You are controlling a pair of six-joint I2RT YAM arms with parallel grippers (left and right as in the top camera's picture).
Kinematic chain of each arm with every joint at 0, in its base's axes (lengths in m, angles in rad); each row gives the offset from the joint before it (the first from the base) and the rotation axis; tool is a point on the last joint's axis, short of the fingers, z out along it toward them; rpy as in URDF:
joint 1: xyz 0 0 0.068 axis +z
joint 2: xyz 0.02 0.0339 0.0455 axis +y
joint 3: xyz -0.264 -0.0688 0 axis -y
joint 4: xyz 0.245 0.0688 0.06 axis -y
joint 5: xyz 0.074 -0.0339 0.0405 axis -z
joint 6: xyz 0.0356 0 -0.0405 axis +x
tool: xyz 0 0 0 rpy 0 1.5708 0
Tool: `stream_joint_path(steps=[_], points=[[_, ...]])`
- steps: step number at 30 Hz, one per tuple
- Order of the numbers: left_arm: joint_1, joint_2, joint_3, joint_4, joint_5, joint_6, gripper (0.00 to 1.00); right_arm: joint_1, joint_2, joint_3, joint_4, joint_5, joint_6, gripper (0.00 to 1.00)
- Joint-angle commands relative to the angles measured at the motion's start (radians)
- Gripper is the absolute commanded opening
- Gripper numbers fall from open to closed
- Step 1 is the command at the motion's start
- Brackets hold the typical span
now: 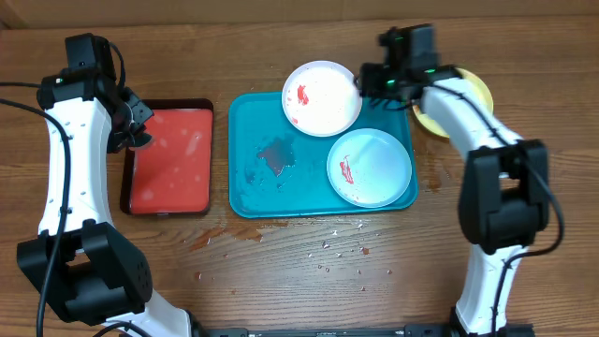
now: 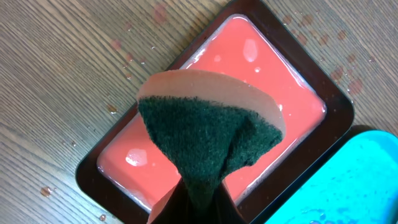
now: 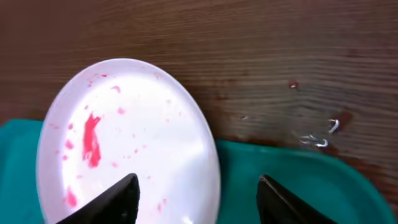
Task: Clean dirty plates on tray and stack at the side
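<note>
Nearest us, at the bottom centre of the left wrist view, the left gripper [image 2: 196, 208] is clenched on a sponge [image 2: 205, 137]. Its dark green scouring face is toward us, and its tan back curves across mid-frame. Behind it lies the wet, dark-rimmed red tray [image 2: 249, 81], running from lower left to upper right.

At the bottom edge of the right wrist view, the right gripper [image 3: 200, 196] is released, its fingers spread wide and grasping nothing. The right rim of the white plate [image 3: 130, 143] sits between them. That plate, smeared red on its left half, reaches past the rim of the teal tray [image 3: 311, 174] onto the wood.

From overhead, droplets [image 1: 328, 248] speckle the table [image 1: 281, 281] at lower centre. Above them, the teal tray holds the light-blue rimmed plate [image 1: 371, 167] at its lower right and the white plate at its upper middle. The yellow-green rimmed plate [image 1: 480, 91] lies off the tray at upper right, partly under the right arm.
</note>
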Motion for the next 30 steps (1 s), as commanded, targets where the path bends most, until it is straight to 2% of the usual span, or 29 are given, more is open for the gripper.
stream_joint_path(steps=[1, 8, 10, 13, 22, 30], points=[[0.002, 0.009, 0.0, 0.001, 0.005, -0.013, 0.04, 0.038, 0.053, -0.003, 0.034, 0.222, 0.006, 0.63], [0.002, 0.009, 0.0, 0.001, 0.006, -0.013, 0.04, 0.072, 0.107, -0.003, 0.093, 0.221, 0.014, 0.62], [0.002, 0.009, 0.0, 0.002, 0.006, -0.013, 0.04, 0.072, 0.111, -0.003, 0.092, 0.218, 0.014, 0.56], [0.002, 0.009, 0.0, 0.003, 0.006, -0.013, 0.04, 0.074, 0.111, -0.003, 0.092, 0.185, 0.014, 0.41], [0.002, 0.009, 0.0, 0.012, 0.013, -0.013, 0.05, 0.1, 0.111, -0.003, 0.04, -0.024, 0.014, 0.17], [-0.013, 0.009, 0.0, 0.032, 0.102, 0.018, 0.04, 0.21, 0.111, -0.003, -0.129, -0.045, 0.014, 0.16]])
